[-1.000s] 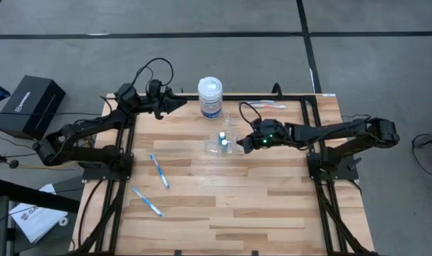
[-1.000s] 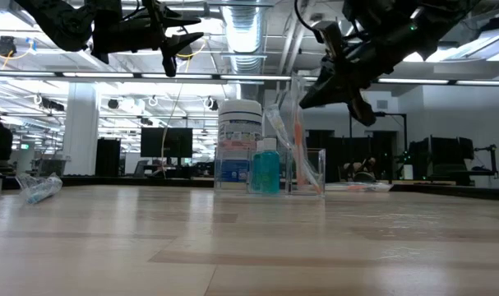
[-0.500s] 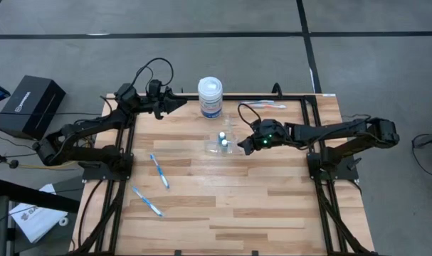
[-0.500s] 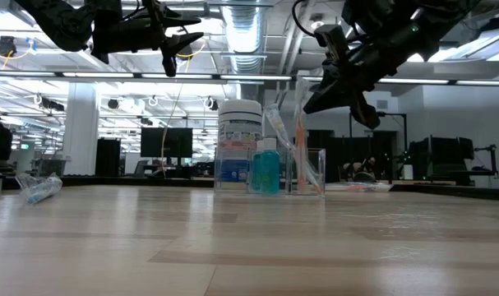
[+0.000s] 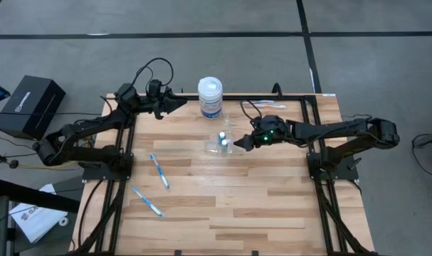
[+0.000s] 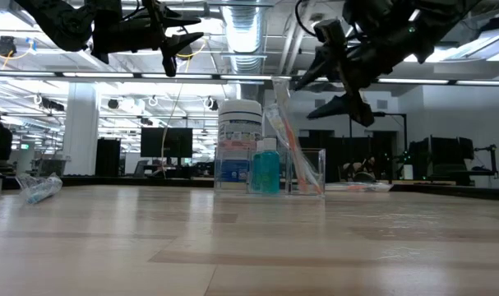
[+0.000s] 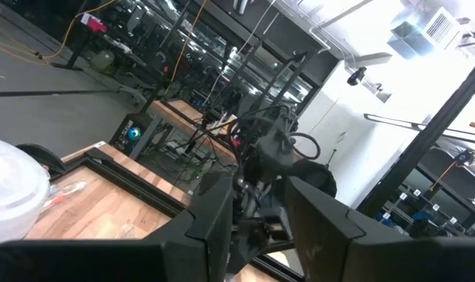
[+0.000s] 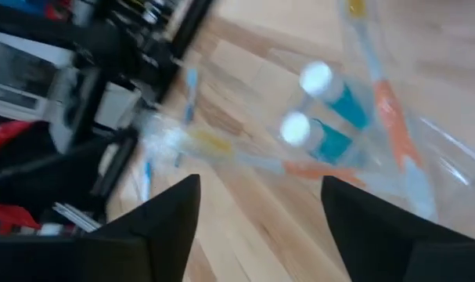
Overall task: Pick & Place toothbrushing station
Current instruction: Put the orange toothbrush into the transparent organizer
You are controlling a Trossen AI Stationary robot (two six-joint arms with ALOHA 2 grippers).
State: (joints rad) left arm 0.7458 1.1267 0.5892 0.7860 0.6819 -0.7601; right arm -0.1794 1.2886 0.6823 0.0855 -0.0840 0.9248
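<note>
The see-through holder (image 5: pixel 221 144) stands mid-table with two small teal bottles with white caps (image 8: pixel 315 78) inside. An orange-and-white toothbrush (image 6: pixel 284 123) stands in it, its lower end in the holder, leaning slantwise against the rim. My right gripper (image 6: pixel 308 93) hangs open just above and to the right of the holder (image 8: pixel 394 133), touching nothing. Two blue-and-white toothbrushes (image 5: pixel 159 171) (image 5: pixel 146 200) lie flat on the table's left half. My left gripper (image 5: pixel 180 103) waits open in the air at the far left, beside the jar.
A white jar with a blue label (image 5: pixel 211 97) stands at the far edge behind the holder. Another toothbrush in its wrapper (image 5: pixel 262 104) lies at the far right. Bare wood stretches across the near half of the table (image 5: pixel 230 213).
My right gripper has opened and let go of the orange-and-white toothbrush, then risen slightly away from the holder. The toothbrush, upright before, has tipped over and now leans slantwise in the holder.
</note>
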